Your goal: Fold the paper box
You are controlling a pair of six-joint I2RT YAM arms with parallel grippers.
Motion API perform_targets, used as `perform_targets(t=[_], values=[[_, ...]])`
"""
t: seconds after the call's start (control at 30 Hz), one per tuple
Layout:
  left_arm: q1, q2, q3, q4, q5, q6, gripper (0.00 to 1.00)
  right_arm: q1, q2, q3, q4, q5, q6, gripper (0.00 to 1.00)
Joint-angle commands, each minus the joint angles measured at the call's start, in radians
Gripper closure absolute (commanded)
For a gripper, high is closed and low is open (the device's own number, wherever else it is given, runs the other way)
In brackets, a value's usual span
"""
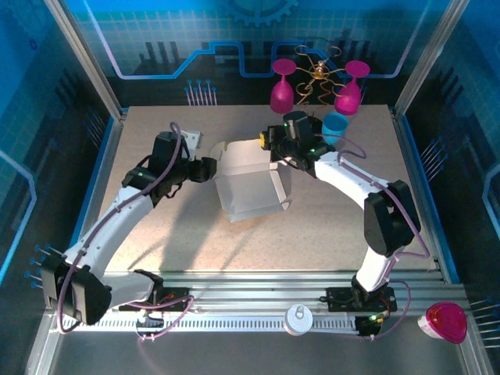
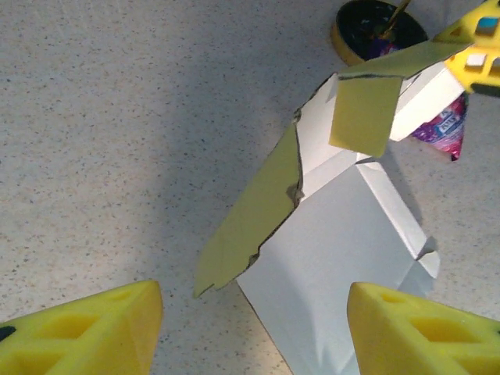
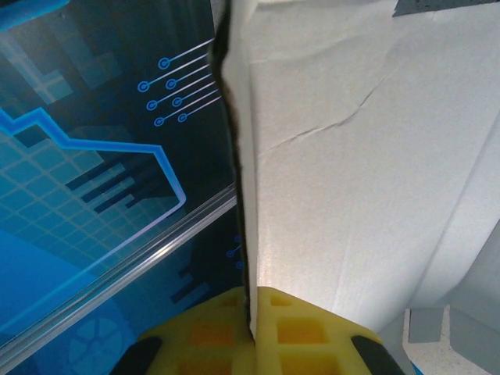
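Note:
The paper box (image 1: 250, 186) stands partly folded at mid table, pale inside and yellow outside. In the left wrist view its pale panel (image 2: 336, 250) lies on the table and a yellow flap (image 2: 258, 207) leans up at its left edge. My left gripper (image 1: 211, 168) sits at the box's left side. It (image 2: 254, 336) is open, its yellow fingers (image 2: 86, 332) wide apart and touching no cardboard. My right gripper (image 1: 273, 146) holds the box's far upright wall from above. In the right wrist view it (image 3: 254, 320) is shut on that wall's edge (image 3: 367, 172).
A blue cup (image 1: 335, 127) stands just behind the right gripper. Two magenta glasses (image 1: 282, 87) and a gold wire ornament (image 1: 319, 74) line the back edge. A purple snack packet (image 2: 445, 129) and a dark round bowl (image 2: 375, 27) lie beyond the box. Frame posts ring the table.

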Motion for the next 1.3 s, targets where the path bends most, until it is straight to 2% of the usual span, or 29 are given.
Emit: perform_targets(t=[0.0, 0.17, 0.23, 0.33, 0.5, 0.63, 0.7, 0.87, 0.97, 1.0, 1.03, 1.1, 1.13, 1.2, 1.27], values=[[-0.007, 0.054, 0.007, 0.001, -0.053, 0.070, 0.35, 0.012, 0.009, 0.039, -0.018, 0.011, -0.010, 1.00], [-0.038, 0.134, 0.034, 0.010, -0.121, 0.079, 0.40, 0.014, 0.008, 0.039, -0.017, 0.010, -0.005, 1.00], [-0.043, 0.155, 0.054, 0.011, -0.177, 0.057, 0.48, 0.014, 0.007, 0.038, -0.016, 0.007, -0.004, 1.00], [-0.051, 0.177, 0.069, 0.033, -0.201, 0.035, 0.59, 0.015, 0.006, 0.039, -0.016, 0.006, -0.002, 1.00], [-0.101, 0.221, 0.102, 0.041, -0.343, 0.012, 0.85, 0.018, 0.003, 0.040, -0.019, 0.012, 0.001, 1.00], [-0.136, 0.258, 0.125, 0.029, -0.441, -0.039, 0.95, 0.026, 0.009, 0.039, -0.005, 0.011, 0.020, 1.00], [-0.166, 0.286, 0.136, 0.017, -0.533, -0.067, 1.00, 0.035, 0.008, 0.040, 0.000, 0.020, 0.028, 1.00], [-0.240, 0.378, 0.198, -0.060, -0.771, -0.156, 1.00, 0.056, 0.009, 0.044, 0.001, 0.047, 0.054, 1.00], [-0.245, 0.404, 0.224, -0.094, -0.776, -0.218, 1.00, 0.065, 0.014, 0.049, -0.004, 0.067, 0.050, 1.00], [-0.244, 0.396, 0.225, -0.095, -0.760, -0.231, 0.99, 0.069, 0.019, 0.049, -0.001, 0.073, 0.044, 1.00], [-0.241, 0.382, 0.223, -0.097, -0.737, -0.242, 0.90, 0.071, 0.026, 0.046, 0.007, 0.081, 0.035, 1.00], [-0.227, 0.321, 0.197, -0.099, -0.667, -0.279, 0.57, 0.081, 0.045, 0.038, 0.039, 0.107, 0.010, 1.00], [-0.210, 0.280, 0.173, -0.090, -0.609, -0.296, 0.44, 0.086, 0.056, 0.031, 0.070, 0.121, 0.001, 1.00], [-0.143, 0.177, 0.112, -0.085, -0.437, -0.368, 0.35, 0.100, 0.087, 0.023, 0.133, 0.138, -0.009, 1.00], [-0.068, 0.072, 0.043, -0.064, -0.267, -0.422, 0.34, 0.117, 0.115, 0.026, 0.173, 0.155, -0.019, 1.00]])
